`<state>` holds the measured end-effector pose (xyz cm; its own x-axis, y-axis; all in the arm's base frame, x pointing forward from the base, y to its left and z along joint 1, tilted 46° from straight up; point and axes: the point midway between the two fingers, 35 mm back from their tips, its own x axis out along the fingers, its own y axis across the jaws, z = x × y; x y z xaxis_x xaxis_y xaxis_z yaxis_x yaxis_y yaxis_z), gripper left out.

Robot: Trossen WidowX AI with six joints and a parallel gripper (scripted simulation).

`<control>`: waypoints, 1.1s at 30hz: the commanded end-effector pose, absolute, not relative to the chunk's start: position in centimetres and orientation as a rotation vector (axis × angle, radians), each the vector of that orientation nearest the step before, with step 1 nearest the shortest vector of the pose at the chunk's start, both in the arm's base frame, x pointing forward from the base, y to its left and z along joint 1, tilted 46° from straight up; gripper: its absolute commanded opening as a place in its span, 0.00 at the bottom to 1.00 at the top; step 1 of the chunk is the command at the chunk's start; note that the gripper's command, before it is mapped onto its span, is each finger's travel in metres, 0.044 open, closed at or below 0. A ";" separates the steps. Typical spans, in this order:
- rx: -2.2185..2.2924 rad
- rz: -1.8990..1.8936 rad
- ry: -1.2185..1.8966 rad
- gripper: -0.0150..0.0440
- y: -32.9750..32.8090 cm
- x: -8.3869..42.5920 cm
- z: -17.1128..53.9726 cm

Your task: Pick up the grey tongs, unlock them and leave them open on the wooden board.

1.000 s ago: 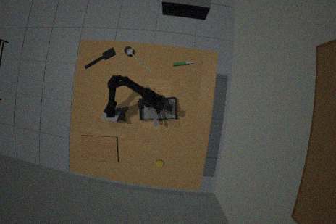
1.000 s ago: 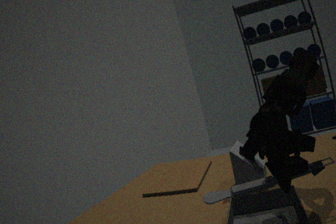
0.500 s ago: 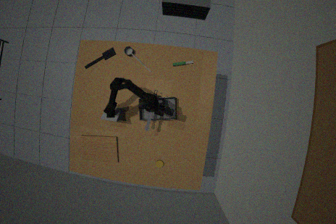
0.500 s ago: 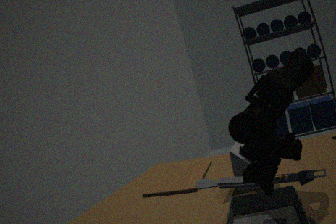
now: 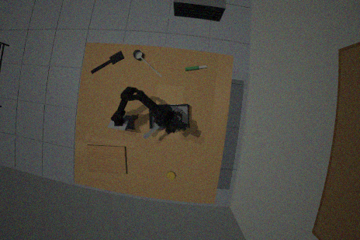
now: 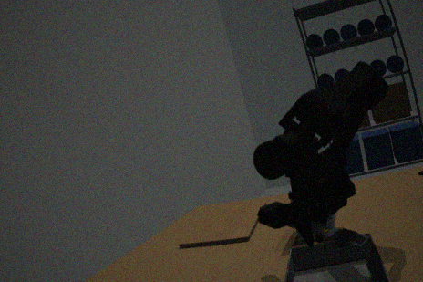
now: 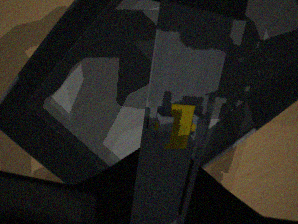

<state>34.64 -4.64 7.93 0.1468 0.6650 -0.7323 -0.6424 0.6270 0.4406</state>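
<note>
The grey tongs (image 5: pixel 150 133) (image 7: pixel 186 65) run lengthwise between the fingers in the wrist view, with a yellow part (image 7: pixel 183 122) on them. My gripper (image 5: pixel 171 122) (image 6: pixel 314 237) (image 7: pixel 162 156) is shut on the tongs, over the roasting tin (image 5: pixel 189 115) (image 6: pixel 332 259) (image 7: pixel 37 152). The arm hides most of the tongs in the top and exterior views, so their tilt and whether they are locked cannot be told. The wooden board (image 5: pixel 106 160) (image 6: pixel 223 226) lies flat and bare, away from the gripper.
A black spatula (image 5: pixel 117 57), a ladle (image 5: pixel 138 55) and a green-handled tool (image 5: pixel 192 68) lie along the table's far edge in the top view. A yellow disc (image 5: pixel 171 175) lies near the opposite edge. A shelf rack (image 6: pixel 355 46) stands behind.
</note>
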 end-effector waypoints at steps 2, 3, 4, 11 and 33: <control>0.206 0.792 1.181 0.00 -6.7 34.8 7.1; 0.240 0.766 1.199 0.00 -6.9 34.8 7.0; 0.277 0.740 1.215 0.00 -7.3 34.8 6.8; 0.513 0.552 1.327 0.00 -9.2 34.7 5.7; 1.248 -0.118 1.545 0.00 -14.9 33.6 1.9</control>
